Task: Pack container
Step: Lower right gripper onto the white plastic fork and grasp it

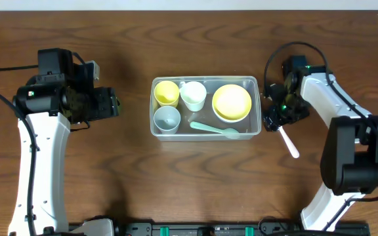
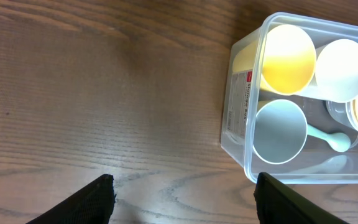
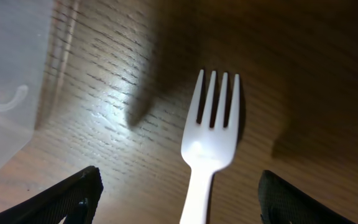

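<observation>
Overhead, the wooden table (image 1: 77, 183) is filling the frame, with 2 arms reaching in from the near edge. The container (image 1: 206, 78) is sitting at the middle of the table, between the arms and apart from both. Inside it, a yellow bowl (image 1: 231, 103) is taking up the right end, while 3 cups are crowding the left end: a yellow cup (image 1: 167, 93) at the far corner, a white cup (image 1: 193, 95) just beside it, and a grey-blue cup (image 1: 167, 119) at the near corner. A mint green spoon (image 1: 214, 128) is lying along the near wall. The left gripper (image 2: 184, 183) is hovering over bare wood to the left of the container, its fingers spread wide and holding nothing. The right gripper (image 3: 179, 175) is hanging low just beside the container's right wall, its fingers released and straddling a white fork (image 3: 210, 143) that is lying flat on the wood, touching neither finger.
</observation>
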### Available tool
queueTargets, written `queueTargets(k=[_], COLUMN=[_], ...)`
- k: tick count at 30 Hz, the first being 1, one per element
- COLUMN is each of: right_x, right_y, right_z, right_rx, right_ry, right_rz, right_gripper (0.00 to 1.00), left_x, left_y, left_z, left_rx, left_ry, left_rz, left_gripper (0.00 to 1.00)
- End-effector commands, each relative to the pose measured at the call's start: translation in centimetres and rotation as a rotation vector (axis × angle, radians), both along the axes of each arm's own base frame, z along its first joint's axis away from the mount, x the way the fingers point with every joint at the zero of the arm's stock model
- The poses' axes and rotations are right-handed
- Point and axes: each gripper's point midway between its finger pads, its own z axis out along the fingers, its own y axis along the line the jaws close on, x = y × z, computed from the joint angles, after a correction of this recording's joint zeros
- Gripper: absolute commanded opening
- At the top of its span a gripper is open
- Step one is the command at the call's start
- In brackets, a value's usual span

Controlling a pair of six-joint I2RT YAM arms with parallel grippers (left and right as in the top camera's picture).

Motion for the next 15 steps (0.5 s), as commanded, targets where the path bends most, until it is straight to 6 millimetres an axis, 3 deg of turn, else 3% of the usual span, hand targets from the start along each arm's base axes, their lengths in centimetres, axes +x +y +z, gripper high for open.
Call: queueTargets(k=[1,15], right_x=[-0.4,0.6], right_y=[0.7,0.7], right_z=[-0.9,-1.6], right_rx=[0.026,0.028], right_ry=[0.026,-0.017], right_rz=[0.023,0.023], right_gripper=[0.82,0.84], left_x=[-0.2,-0.3], left_y=[-0.1,-0.1], left_z=[-0.2,-0.2], left_rx=[-0.009,-0.010], left_ry=[0.010,0.015], left_rz=[-0.003,-0.003], left_gripper=[0.73,0.73])
